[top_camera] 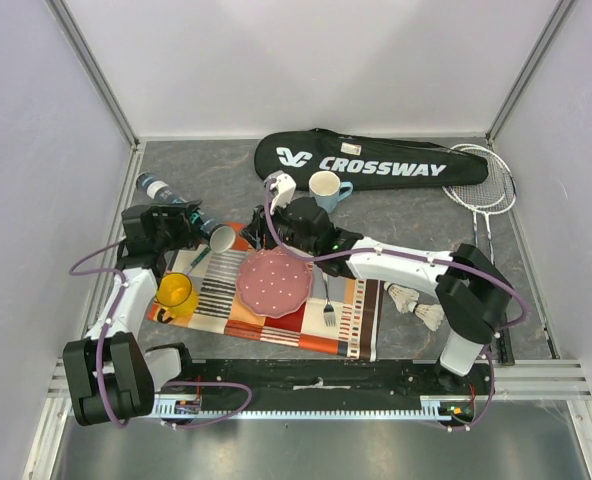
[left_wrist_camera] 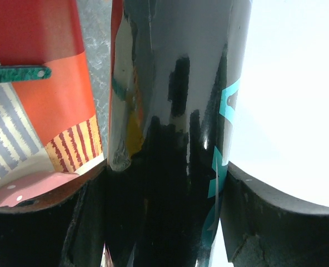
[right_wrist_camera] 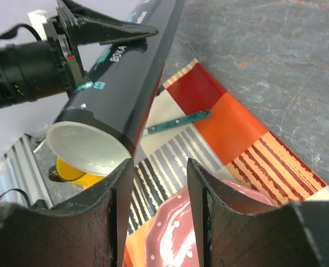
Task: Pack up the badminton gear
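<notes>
The long dark tube (top_camera: pixel 186 212) lies slanted at the left, its white-capped end (top_camera: pixel 221 238) over the striped mat. My left gripper (top_camera: pixel 179 224) is shut on the tube; in the left wrist view the glossy black tube (left_wrist_camera: pixel 170 111) fills the gap between the fingers (left_wrist_camera: pixel 164 172). My right gripper (top_camera: pixel 252 236) is open and empty, just right of the capped end (right_wrist_camera: pixel 86 147), above the pink plate. The black "CROSSWAY" bag (top_camera: pixel 371 160) lies at the back. Two rackets (top_camera: pixel 486 185) lie at the back right. Two shuttlecocks (top_camera: pixel 416 305) lie by the right arm; others are hidden.
A striped placemat (top_camera: pixel 351 320) holds a pink plate (top_camera: pixel 274 280), a fork (top_camera: pixel 328 305), a yellow mug (top_camera: pixel 176 292) and a thin teal strip (right_wrist_camera: pixel 178 121). A light blue cup (top_camera: pixel 326 188) stands in front of the bag. Walls enclose the table on three sides.
</notes>
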`<state>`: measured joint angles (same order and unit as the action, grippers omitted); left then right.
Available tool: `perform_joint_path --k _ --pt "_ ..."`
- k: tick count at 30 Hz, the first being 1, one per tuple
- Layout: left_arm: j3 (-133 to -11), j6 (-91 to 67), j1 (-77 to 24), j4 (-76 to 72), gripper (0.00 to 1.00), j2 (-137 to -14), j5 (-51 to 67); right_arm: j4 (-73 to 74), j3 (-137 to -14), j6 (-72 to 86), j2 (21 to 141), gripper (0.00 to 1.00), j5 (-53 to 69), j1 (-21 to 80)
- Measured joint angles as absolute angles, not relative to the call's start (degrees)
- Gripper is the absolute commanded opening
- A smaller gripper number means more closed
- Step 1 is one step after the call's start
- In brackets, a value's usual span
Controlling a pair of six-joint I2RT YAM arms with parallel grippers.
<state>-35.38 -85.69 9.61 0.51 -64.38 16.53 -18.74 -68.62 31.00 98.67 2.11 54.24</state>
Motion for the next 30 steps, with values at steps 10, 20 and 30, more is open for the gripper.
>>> perform_joint_path --k 10,20,30 --pt "-35.4 -88.6 8.9 4.2 0.05 -66.2 15.5 -19.1 -68.6 28.8 101.3 0.51 -2.5 56.2" --pt "-35.4 -89.0 8.9 4.2 0.06 -67.1 15.2 -21.4 -68.4 29.2 101.3 0.52 -1.9 56.5" --pt "-35.4 -89.8 8.9 3.7 0.04 -67.3 15.3 -21.3 -70.7 28.7 102.6 0.42 -1.1 56.5"
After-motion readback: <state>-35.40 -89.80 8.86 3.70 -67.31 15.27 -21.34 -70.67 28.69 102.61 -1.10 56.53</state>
